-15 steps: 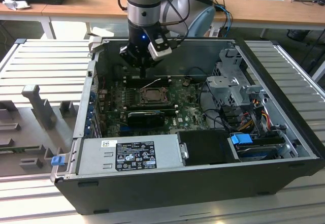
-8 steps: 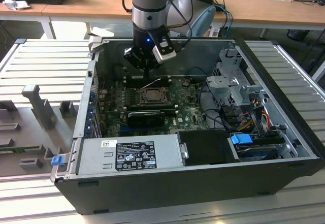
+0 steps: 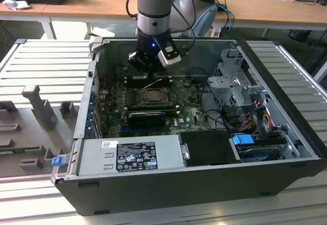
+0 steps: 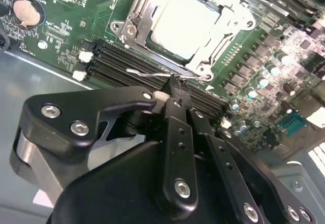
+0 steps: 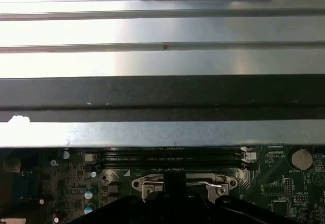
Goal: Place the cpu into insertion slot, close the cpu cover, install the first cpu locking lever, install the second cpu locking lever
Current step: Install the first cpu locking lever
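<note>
The pale square cpu (image 4: 185,23) lies in the insertion slot (image 3: 153,95) on the green board. The silver cpu cover (image 4: 139,16) lies flat around it, framing the chip. Along the socket's near edge runs a thin wire locking lever (image 4: 147,73), which also shows in the first wrist view (image 5: 205,184). My gripper (image 4: 176,84) has its black fingers together, and their tips touch this lever at the socket's edge. In the exterior view the gripper (image 3: 145,64) hangs inside the open computer case, just behind the socket.
Black ribbed memory slots (image 4: 114,59) run between my fingers and the socket. A coin battery (image 4: 26,11) and capacitors (image 4: 264,69) stand on the board. The case wall (image 5: 162,97) rises close behind. A power supply (image 3: 130,156) and a drive cage (image 3: 237,84) bound the board.
</note>
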